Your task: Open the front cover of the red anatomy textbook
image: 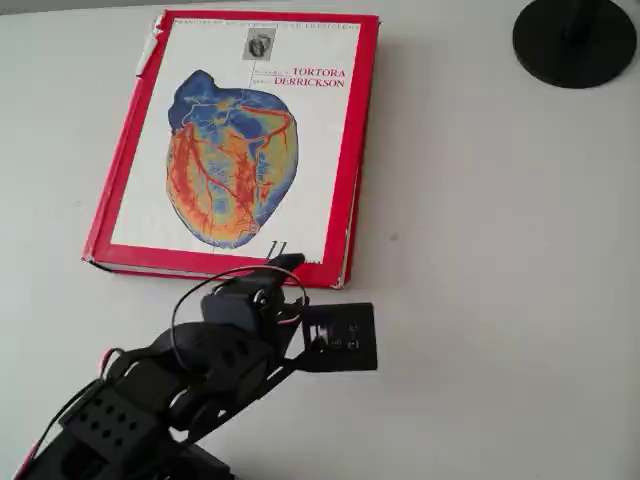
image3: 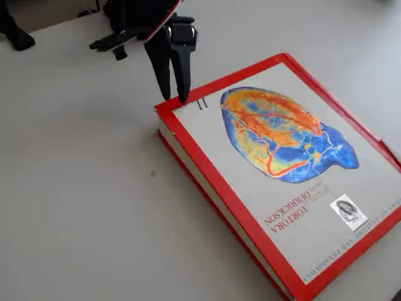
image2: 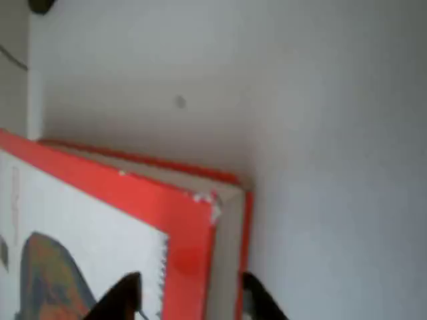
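The red anatomy textbook (image: 349, 232) lies closed and flat on the white table. Its front cover (image: 322, 130) faces up, with the blue-orange heart picture and red "TORTORA DERRICKSON" lettering. My black gripper (image: 290, 262) hovers at the book's near right corner in the overhead view. In the fixed view the gripper (image3: 175, 98) points down onto the corner of the front cover (image3: 250, 182), fingers slightly apart. In the wrist view the gripper (image2: 190, 300) is open. One fingertip sits over the front cover (image2: 100, 213), the other beside the page edge of the textbook (image2: 227, 240). Nothing is gripped.
A black round base (image: 575, 40) stands at the far right corner of the table (image: 500, 260). Bare table surface lies to the right of the book and in front of it. My arm's body fills the lower left of the overhead view.
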